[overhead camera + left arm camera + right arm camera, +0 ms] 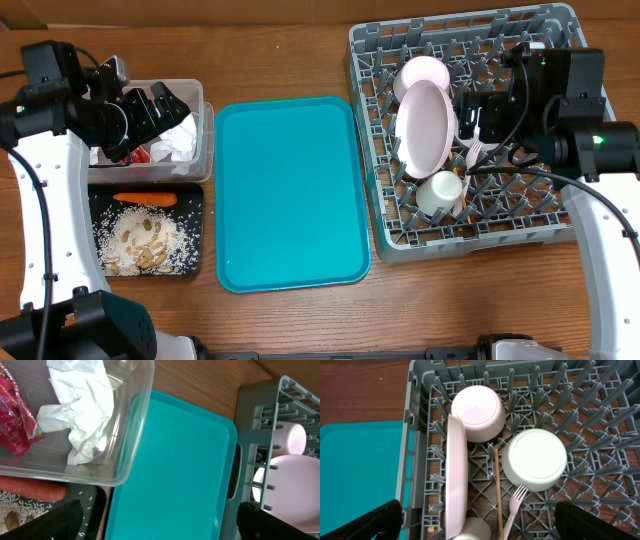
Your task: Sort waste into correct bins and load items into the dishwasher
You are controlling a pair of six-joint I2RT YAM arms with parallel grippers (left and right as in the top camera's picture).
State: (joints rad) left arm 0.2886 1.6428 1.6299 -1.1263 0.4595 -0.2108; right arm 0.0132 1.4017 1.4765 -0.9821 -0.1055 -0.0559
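Got crumpled napkins and red wrapper sitting in the clear tub. Holding left pincer and right pincer wide apart, gripping nothing.

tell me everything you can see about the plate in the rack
The plate is round, pale pink-white, smooth and glossy, and looks clean. It stands on edge among the pegs of the grey rack, on the side nearest the teal tray, tilted rather than fully upright. The right wrist view shows it almost edge-on. A bowl sits against one end of its rim, a cup is at the other end, and a wooden stick lies alongside it.
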